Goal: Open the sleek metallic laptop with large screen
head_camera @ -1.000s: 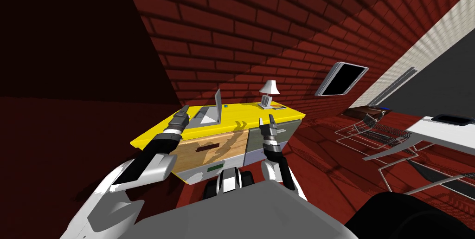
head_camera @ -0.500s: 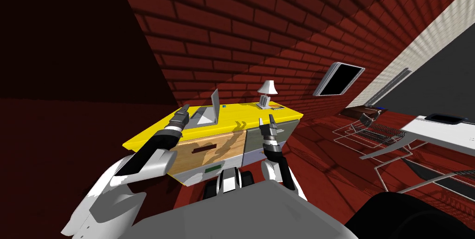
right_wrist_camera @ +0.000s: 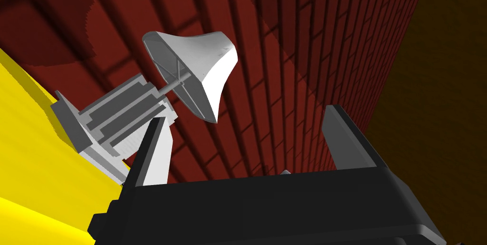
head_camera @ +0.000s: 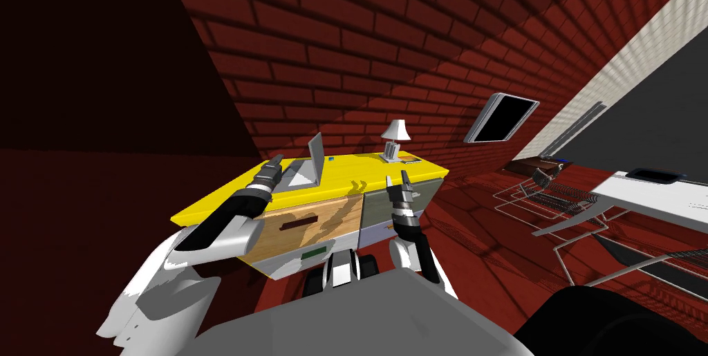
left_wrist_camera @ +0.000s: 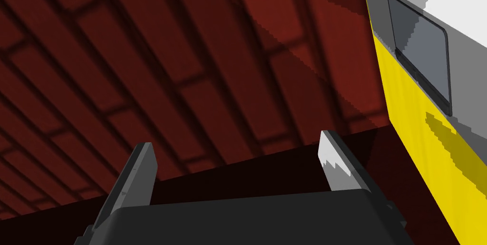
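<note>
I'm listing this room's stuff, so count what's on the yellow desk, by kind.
laptop: 1
lamp: 1
small flat bits, too small to name: 2
Total: 4

Setting: a room in a house, of the study or home-office type.
Walls: dark red brick wall (head_camera: 387, 41) behind the desk; dark red floor (head_camera: 484, 234).
Main furniture: cabinet desk with a yellow worktop (head_camera: 346, 172), a wood-fronted drawer (head_camera: 304, 224) and a grey door (head_camera: 375, 212) below it.
On the worktop: open grey laptop (head_camera: 314, 158) toward the left end; white shaded table lamp (head_camera: 395, 139) at the far right corner.
On the wall: grey-framed flat panel (head_camera: 501, 118) with a black face.
To the right: wire-frame seats or racks (head_camera: 546, 196); white table (head_camera: 657, 196) bearing a dark tray (head_camera: 650, 174).
</note>
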Robot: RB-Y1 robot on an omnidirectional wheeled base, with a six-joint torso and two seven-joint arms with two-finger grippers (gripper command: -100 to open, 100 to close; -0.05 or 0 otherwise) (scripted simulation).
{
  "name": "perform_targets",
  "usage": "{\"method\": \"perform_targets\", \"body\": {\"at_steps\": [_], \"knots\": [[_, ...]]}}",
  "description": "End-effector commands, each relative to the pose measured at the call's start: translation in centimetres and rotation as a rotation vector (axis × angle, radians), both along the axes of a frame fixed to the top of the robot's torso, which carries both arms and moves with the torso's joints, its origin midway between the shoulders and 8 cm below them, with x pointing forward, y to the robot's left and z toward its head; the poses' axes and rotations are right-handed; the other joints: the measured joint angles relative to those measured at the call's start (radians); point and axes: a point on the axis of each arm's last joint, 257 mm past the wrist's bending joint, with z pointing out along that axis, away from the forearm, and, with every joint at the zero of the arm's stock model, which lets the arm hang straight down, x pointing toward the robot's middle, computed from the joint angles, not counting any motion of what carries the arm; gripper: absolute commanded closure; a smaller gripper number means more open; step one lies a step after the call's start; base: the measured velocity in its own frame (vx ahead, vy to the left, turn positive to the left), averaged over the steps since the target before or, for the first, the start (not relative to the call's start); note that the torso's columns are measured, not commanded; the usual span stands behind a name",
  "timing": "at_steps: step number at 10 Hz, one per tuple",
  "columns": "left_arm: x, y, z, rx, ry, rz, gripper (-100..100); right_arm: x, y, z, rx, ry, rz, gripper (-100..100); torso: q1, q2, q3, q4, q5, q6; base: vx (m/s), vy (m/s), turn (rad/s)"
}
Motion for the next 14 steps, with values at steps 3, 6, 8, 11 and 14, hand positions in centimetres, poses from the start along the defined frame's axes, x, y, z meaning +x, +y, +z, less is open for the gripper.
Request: {"method": "perform_targets", "body": {"at_steps": [3,6,8,11,14], "knots": [[0.9,0.6,0.2,0.012,0.058,0.034,-100,0.0,0.0,0.0,0.0,0.0,0.0,0,0.003,0.0,0.0,0.0,0.001,0.0,0.009,-0.058,-0.022],[1.2,1.0,-0.1,0.014,0.099,0.054,-100,0.0,0.0,0.0,0.0,0.0,0.0,0,0.004,0.0,0.0,0.0,0.001,0.0,0.005,-0.034,-0.014],[1.4,1.3,0.1,0.019,0.118,0.067,-100,0.0,0.0,0.0,0.0,0.0,0.0,0,0.001,0.0,0.0,0.0,0.0,0.0,0.003,-0.05,-0.018],[1.5,1.9,-0.6,0.02,0.172,0.092,-100,0.0,0.0,0.0,0.0,0.0,0.0,0,0.001,0.0,0.0,0.0,0.0,0.0,0.009,-0.053,-0.017],[1.6,2.3,0.3,0.032,0.193,0.114,-100,0.0,0.0,0.0,0.0,0.0,0.0,0,0.002,0.0,0.0,0.0,0.0,0.0,0.001,-0.057,-0.019]]}}
